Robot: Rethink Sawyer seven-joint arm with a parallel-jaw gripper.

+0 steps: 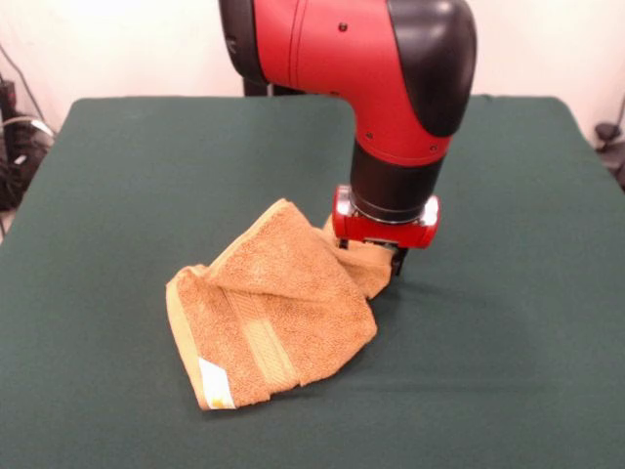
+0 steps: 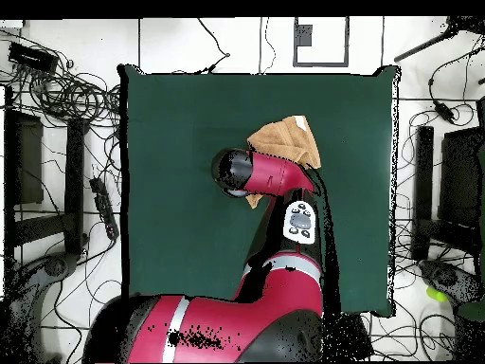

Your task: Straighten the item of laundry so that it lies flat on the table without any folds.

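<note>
Terry towel (image 1: 269,313) lies folded on the green tabletop (image 1: 508,342), label (image 1: 215,383) at seven o'clock; the claw (image 1: 376,262) at its two o'clock corner, grip state unclear.

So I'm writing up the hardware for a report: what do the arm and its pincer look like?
The arm has glossy red shells with black rounded joint caps and a black cylindrical wrist. Below that sits a red block with silvery corners, carrying the pincer, of which only dark tips show. From overhead, the forearm bears a white oval button panel, and the base link has a pale stripe.
</note>
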